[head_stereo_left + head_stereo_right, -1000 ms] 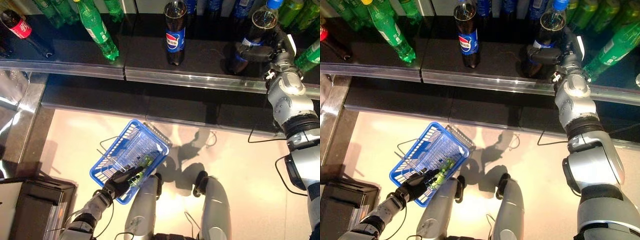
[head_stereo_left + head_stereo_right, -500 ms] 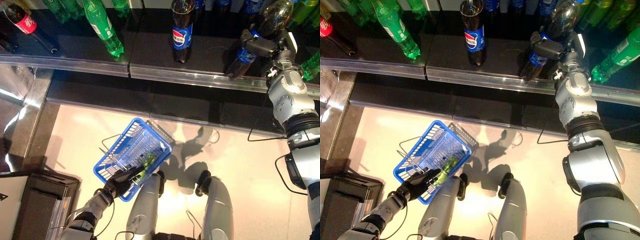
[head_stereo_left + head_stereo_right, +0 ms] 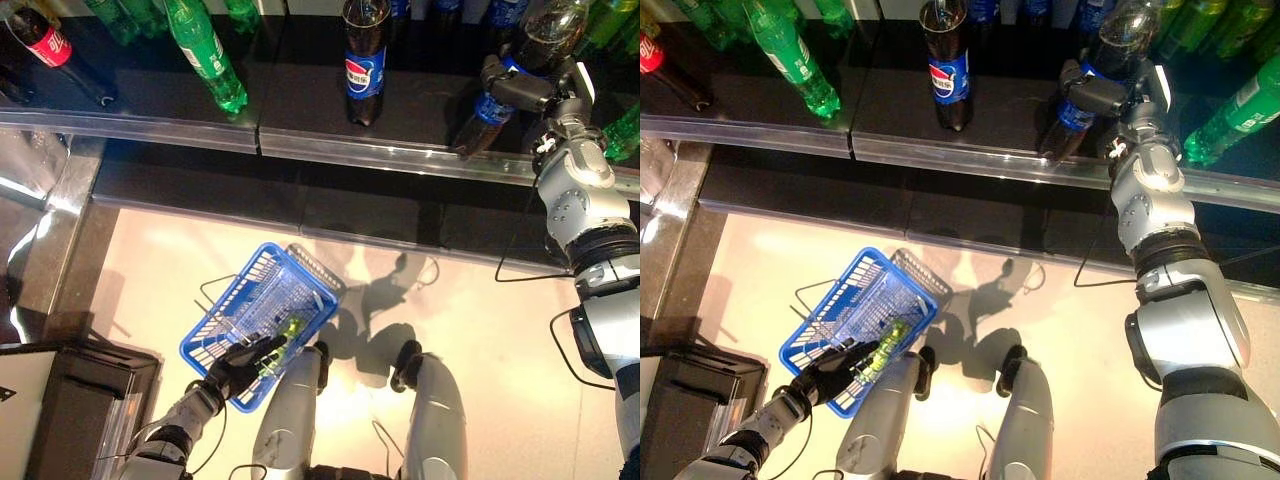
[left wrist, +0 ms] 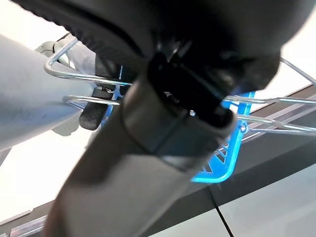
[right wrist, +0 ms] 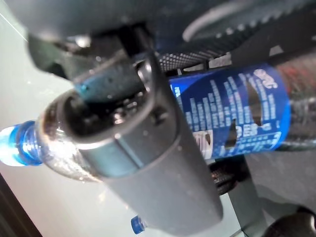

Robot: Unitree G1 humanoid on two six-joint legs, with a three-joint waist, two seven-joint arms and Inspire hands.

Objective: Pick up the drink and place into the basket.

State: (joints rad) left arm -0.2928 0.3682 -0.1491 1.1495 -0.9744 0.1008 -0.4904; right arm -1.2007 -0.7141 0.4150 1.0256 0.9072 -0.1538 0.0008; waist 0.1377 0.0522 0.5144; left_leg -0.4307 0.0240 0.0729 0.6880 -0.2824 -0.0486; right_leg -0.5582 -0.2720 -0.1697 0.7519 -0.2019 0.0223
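A dark cola bottle (image 3: 484,108) with a blue label leans tilted on the black shelf at the far right. My right hand (image 3: 520,88) is shut round its upper body; the right wrist view shows the label (image 5: 237,118) past my fingers (image 5: 148,148). Low at the left, a blue wire basket (image 3: 220,300) hangs over the pale floor. My left hand (image 3: 240,368) is at its near edge, curled on the wire handle (image 4: 89,101). A small green bottle (image 3: 290,330) lies inside the basket.
More bottles stand on the shelf: a blue-label cola (image 3: 362,60), a green bottle (image 3: 205,55), a red-label cola (image 3: 50,50) and green ones (image 3: 620,130) beside my right hand. A metal rail (image 3: 380,155) edges the shelf. A dark box (image 3: 80,400) sits at the lower left.
My right hand has tipped the cola bottle from upright to a lean. The whole view shifted a little, and the basket has swung slightly down and to the left.
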